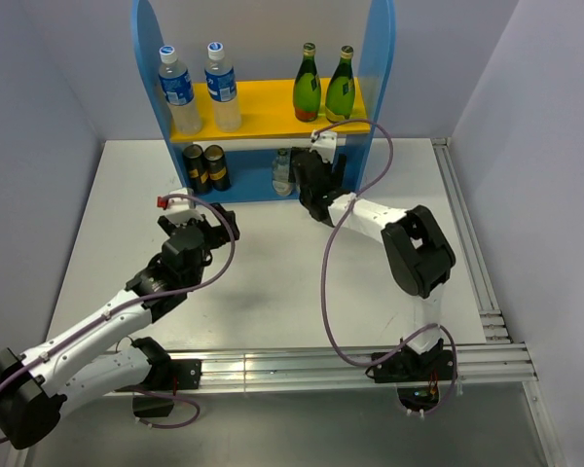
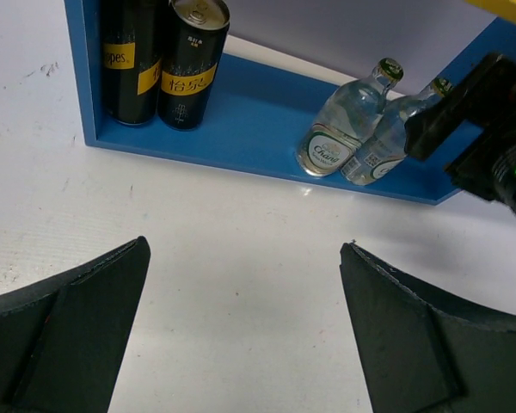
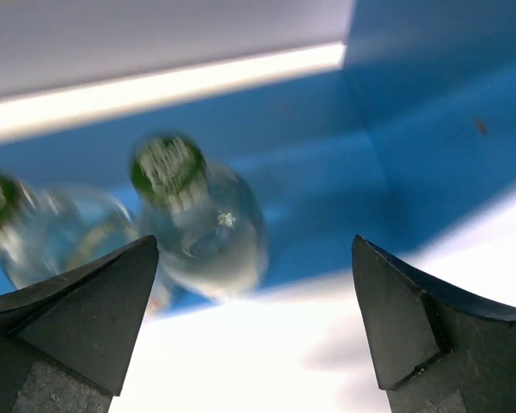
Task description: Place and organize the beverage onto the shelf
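Shelf [image 1: 263,109]: 2 blue-label bottles [image 1: 178,89] on upper board's left end, 2 green bottles [image 1: 307,88] on its right. 2 short clear bottles [image 2: 335,129] on shelf base, right of cans [image 2: 189,64]. Right gripper [image 3: 254,245] at shelf front by them, fingers wide, gripping nothing. Left gripper [image 2: 245,248] also wide, farther out from shelf front.

You're in a robot lab test cell — plain pale walls [image 1: 39,117] box in a white table [image 1: 273,282], aluminium rails [image 1: 273,368] run along its near and right edges, and a toy-like shelf [image 1: 263,115] stands at the far side.
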